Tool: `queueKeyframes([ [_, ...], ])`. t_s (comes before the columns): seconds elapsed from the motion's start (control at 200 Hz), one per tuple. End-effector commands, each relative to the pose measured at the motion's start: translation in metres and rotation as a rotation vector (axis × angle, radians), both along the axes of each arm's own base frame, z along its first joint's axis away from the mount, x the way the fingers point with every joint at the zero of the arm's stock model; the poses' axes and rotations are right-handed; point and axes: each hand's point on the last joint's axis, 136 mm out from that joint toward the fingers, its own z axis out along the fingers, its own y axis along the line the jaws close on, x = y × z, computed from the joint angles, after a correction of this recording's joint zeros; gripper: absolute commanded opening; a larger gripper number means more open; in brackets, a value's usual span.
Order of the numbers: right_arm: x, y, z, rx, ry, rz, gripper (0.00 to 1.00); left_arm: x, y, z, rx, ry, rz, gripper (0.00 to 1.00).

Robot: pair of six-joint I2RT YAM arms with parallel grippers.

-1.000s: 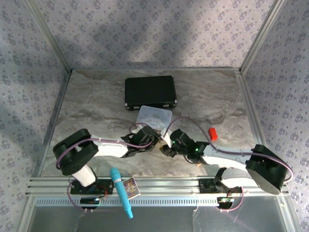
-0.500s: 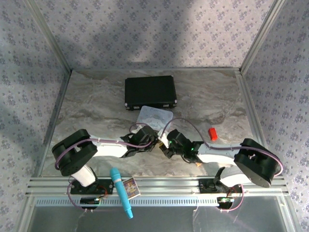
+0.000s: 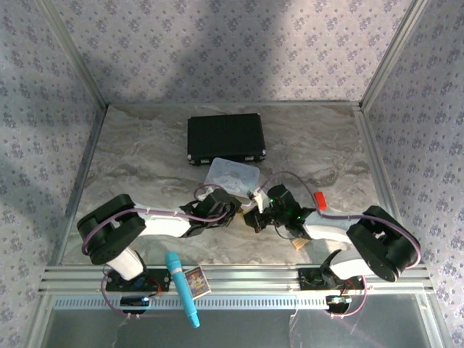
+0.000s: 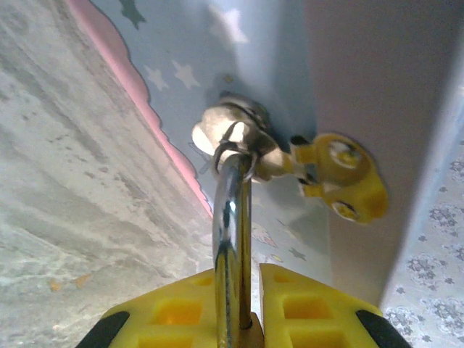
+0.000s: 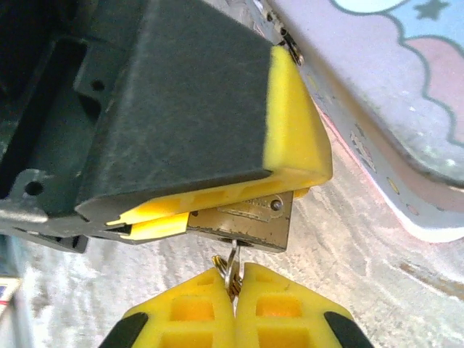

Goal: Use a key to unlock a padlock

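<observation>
Left gripper (image 4: 252,288): fingers pinching the padlock (image 5: 246,221).
Right gripper (image 5: 235,288): pads pressed together on the key (image 5: 230,266), just under the padlock.
Remaining: probably turning the key and freeing the shackle.

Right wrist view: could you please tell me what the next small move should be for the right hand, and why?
Probably a gentle wrist twist of the right hand to turn the key. It is shut on that small metal piece under the padlock, seemingly seated in the keyhole, and the left hand clamps the padlock steady.
</observation>
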Motion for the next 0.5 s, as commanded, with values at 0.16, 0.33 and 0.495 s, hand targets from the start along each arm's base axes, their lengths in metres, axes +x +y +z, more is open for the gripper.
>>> queueKeyframes([
  [0.16,0.029,-0.030,0.007,0.120,0.171,-0.248,0.34,-0.020,0.006,-0.010,0.019,0.047,-0.059,0.00],
  [0.33,0.030,-0.050,0.007,0.064,0.145,-0.332,0.44,-0.022,0.010,-0.015,0.037,0.056,-0.054,0.00],
  [0.495,0.043,-0.076,0.020,0.045,0.101,-0.507,0.59,-0.023,0.019,-0.021,0.101,0.051,-0.056,0.00],
])
